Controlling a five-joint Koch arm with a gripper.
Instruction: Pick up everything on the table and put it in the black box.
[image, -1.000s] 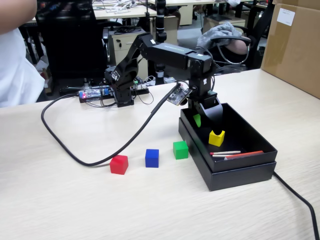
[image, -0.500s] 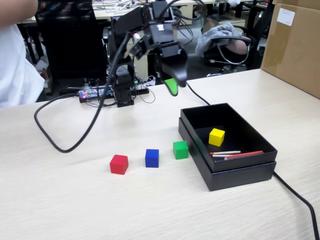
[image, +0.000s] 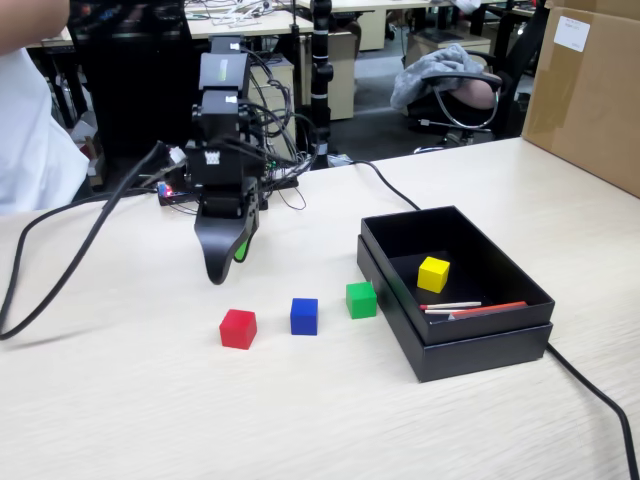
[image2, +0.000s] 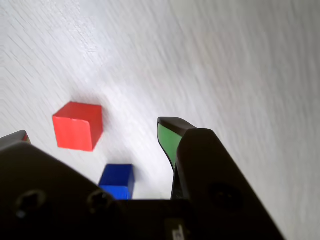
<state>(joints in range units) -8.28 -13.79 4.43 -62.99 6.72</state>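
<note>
On the table (image: 150, 400) a red cube (image: 238, 328), a blue cube (image: 304, 316) and a green cube (image: 361, 299) stand in a row left of the black box (image: 480, 335). A yellow cube (image: 433, 273) lies inside the box. My gripper (image: 228, 263) hangs just above the table, behind the red cube and apart from it, pointing down. In the wrist view the gripper (image2: 95, 131) is open and holds nothing. The red cube (image2: 77, 126) and blue cube (image2: 117, 180) show on the table (image2: 225, 60) beyond the gap between the jaws.
Thin red and white sticks (image: 470, 308) lie in the box's front part. A black cable (image: 60, 230) loops over the table's left side and another (image: 590, 390) runs off at front right. A cardboard box (image: 590, 90) stands at far right. A person (image: 30, 110) sits at far left.
The arm has swung from over the black box up and leftward, then down to hang behind the red cube. The cable was pulled left with it. The cubes have not moved.
</note>
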